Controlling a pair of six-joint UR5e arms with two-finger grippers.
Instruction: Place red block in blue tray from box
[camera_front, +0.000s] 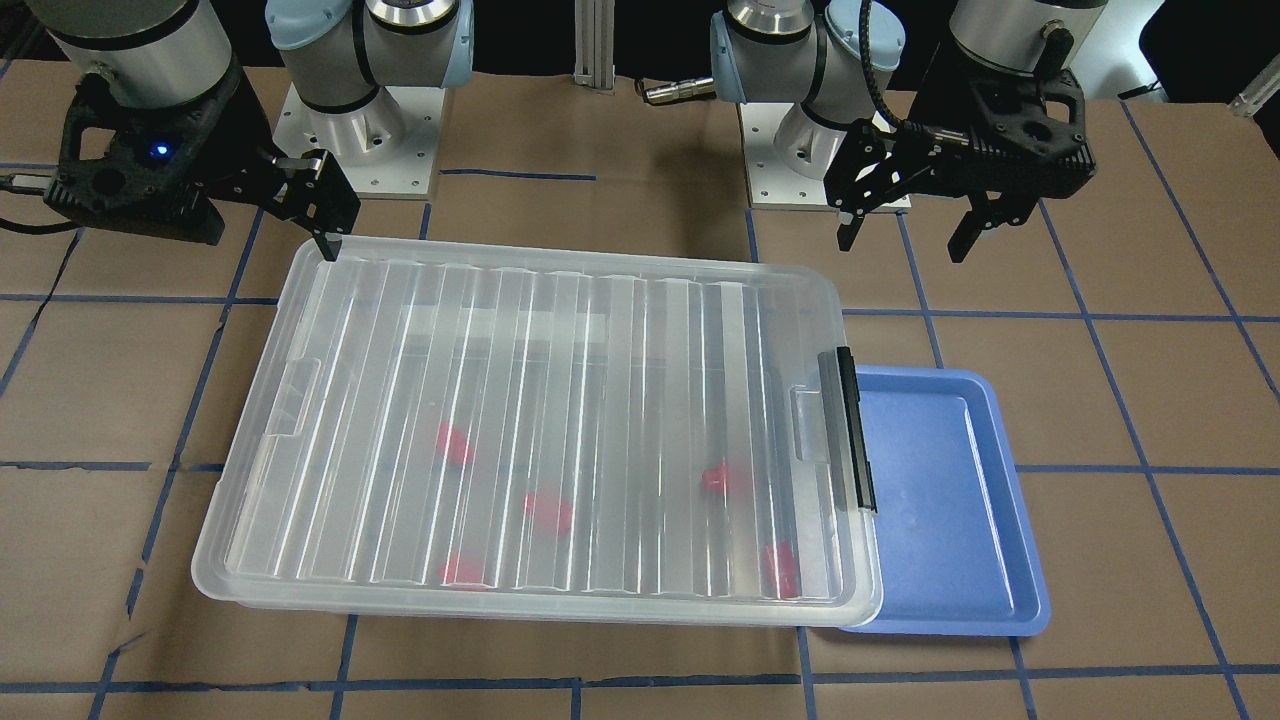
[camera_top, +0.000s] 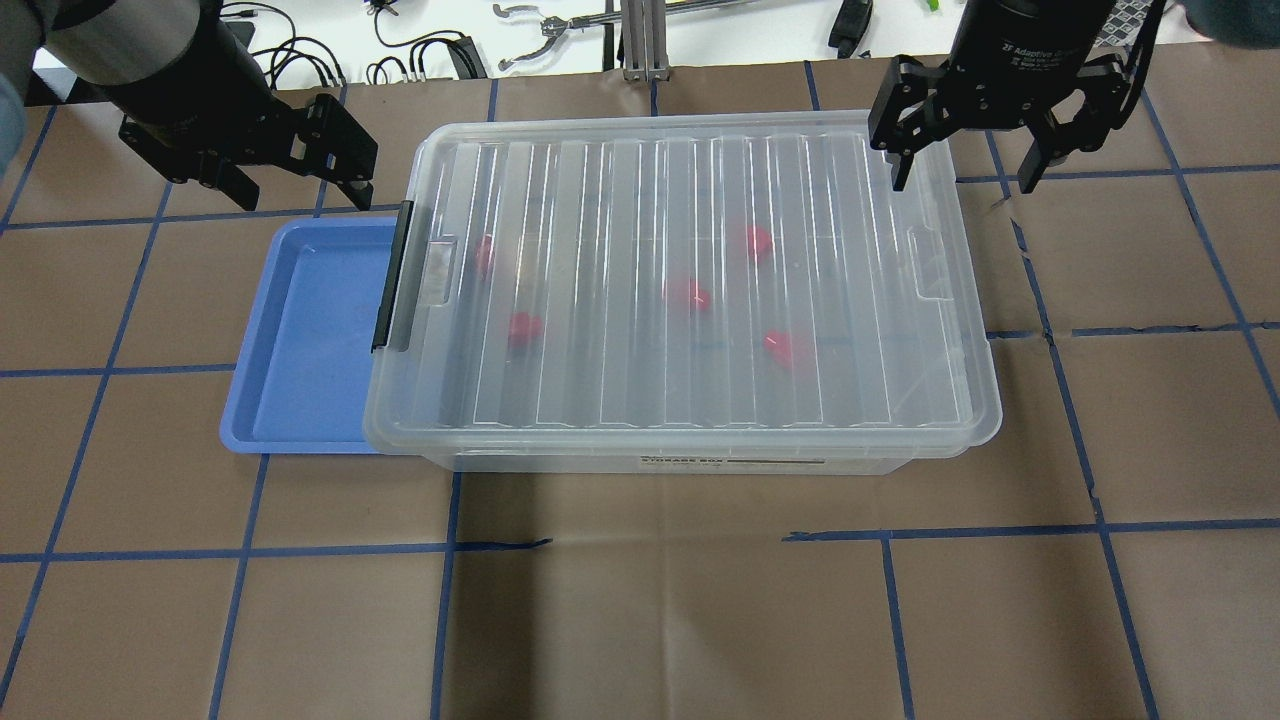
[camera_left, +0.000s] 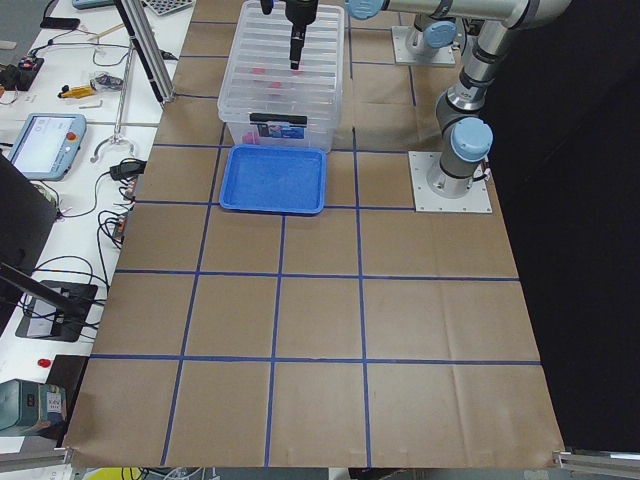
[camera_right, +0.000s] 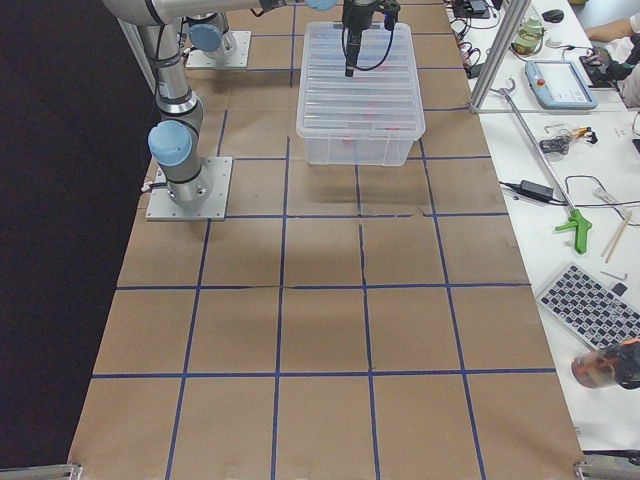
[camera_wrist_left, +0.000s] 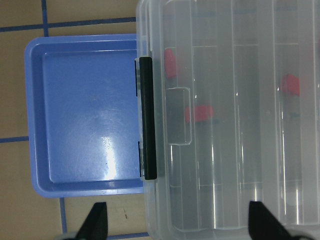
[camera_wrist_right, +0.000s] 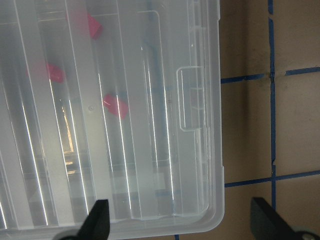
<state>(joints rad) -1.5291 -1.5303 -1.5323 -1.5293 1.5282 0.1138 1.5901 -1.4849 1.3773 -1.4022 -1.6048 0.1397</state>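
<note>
Lid closes the box, so left gripper and right gripper hover, fingers spread wide, holding nothing; red blocks, seemingly five, blurred inside; blue tray waits beside latch.

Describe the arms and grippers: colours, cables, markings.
The left arm and right arm are silver-grey tubes with pale blue joint caps. The left gripper and right gripper are black and open-framed, with two slim fingers each. White "2F Adaptive" lettering marks the right wrist; a blue light glows on that gripper's body. A black cable runs down the left wrist.
</note>
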